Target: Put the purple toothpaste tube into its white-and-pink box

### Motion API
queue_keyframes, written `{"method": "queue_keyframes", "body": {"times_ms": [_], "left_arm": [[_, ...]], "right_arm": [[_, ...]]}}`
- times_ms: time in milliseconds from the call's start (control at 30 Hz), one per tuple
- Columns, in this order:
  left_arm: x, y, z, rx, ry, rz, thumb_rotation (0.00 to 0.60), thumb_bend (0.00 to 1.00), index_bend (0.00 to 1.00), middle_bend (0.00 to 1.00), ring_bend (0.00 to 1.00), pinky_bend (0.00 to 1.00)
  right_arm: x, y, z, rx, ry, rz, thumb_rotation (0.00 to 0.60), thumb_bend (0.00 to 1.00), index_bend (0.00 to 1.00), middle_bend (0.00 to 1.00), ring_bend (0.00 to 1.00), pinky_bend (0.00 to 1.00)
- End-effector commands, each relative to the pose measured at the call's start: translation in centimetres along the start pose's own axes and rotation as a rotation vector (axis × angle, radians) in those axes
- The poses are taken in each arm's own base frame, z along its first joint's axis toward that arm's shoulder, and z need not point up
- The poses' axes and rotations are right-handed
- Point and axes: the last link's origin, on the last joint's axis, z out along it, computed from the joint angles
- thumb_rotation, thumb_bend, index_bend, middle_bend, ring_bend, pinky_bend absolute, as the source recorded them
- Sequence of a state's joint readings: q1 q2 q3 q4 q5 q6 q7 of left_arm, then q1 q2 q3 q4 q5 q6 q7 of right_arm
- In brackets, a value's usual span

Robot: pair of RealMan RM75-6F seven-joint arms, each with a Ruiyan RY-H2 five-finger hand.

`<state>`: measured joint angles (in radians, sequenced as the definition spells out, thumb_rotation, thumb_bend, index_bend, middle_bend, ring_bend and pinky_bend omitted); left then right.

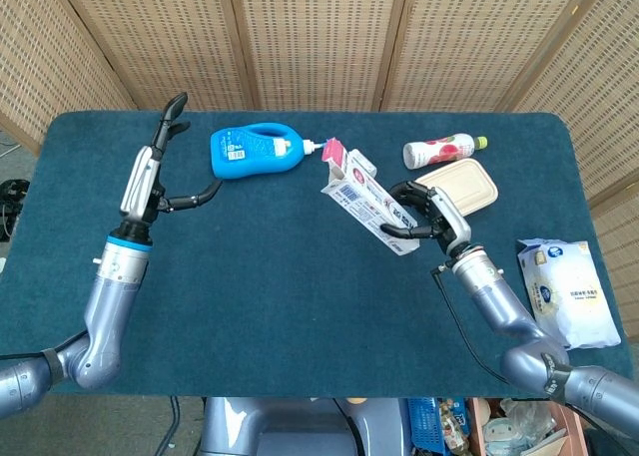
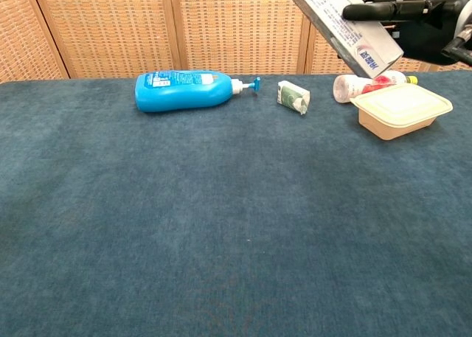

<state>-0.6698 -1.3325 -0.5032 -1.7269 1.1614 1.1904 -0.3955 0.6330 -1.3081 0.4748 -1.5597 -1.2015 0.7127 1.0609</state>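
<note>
In the head view, the right hand (image 1: 431, 217) grips the lower end of the white-and-pink box (image 1: 365, 199) at centre right of the frame, fingers wrapped around it. The box's long axis runs diagonally, its open flap end pointing toward the upper left, close to the nozzle of the blue bottle (image 1: 255, 151). The left hand (image 1: 160, 177) hangs at the upper left, fingers spread and holding nothing. The table (image 1: 300, 316) has broad bare cloth across the lower half and centre; objects crowd the far edge and right side: a pink-labelled bottle (image 1: 443, 150), a beige lidded container (image 1: 455, 189), a small green packet (image 1: 361, 167), and a wipes pack (image 1: 566, 291) near the right edge. The purple tube cannot be made out.

In the chest view, the box (image 2: 341, 21) slants from the top edge down to the right hand (image 2: 420, 20) at upper right, held above the container (image 2: 402, 110). The blue bottle (image 2: 188, 89) lies along the far edge.
</note>
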Motion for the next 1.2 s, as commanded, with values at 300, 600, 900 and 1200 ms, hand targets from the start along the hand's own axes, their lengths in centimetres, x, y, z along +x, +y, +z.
{"method": "queue_keyframes", "body": {"times_ms": [300,600,900,1200], "left_arm": [[3.2,-2.7,-1.6,0.04,-0.016,0.093,0.6,0.27,0.0,0.0,0.0,0.12],[5.6,-6.1,-4.6,0.117,-0.072,0.229,0.6,0.27,0.0,0.0,0.0,0.11],[8.1,-8.6,-8.1,0.144,-0.067,0.421,0.6,0.27,0.0,0.0,0.0,0.05],[11.0,-9.7,-12.6,0.258,-0.068,0.556,0.6,0.25,0.0,0.0,0.0,0.0]], "right_arm": [[1.2,3.3,-0.2,-0.03,-0.017,-0.661,0.6,0.39,0.51,0.54,0.25,0.25],[1.8,5.2,-1.7,-0.037,-0.022,-1.052,0.6,0.33,0.49,0.53,0.25,0.25],[1.8,6.3,-2.9,-0.058,-0.052,-1.15,0.6,0.0,0.01,0.04,0.0,0.12],[3.0,4.9,-5.7,-0.079,-0.005,-1.113,0.6,0.0,0.0,0.0,0.0,0.09]]}}
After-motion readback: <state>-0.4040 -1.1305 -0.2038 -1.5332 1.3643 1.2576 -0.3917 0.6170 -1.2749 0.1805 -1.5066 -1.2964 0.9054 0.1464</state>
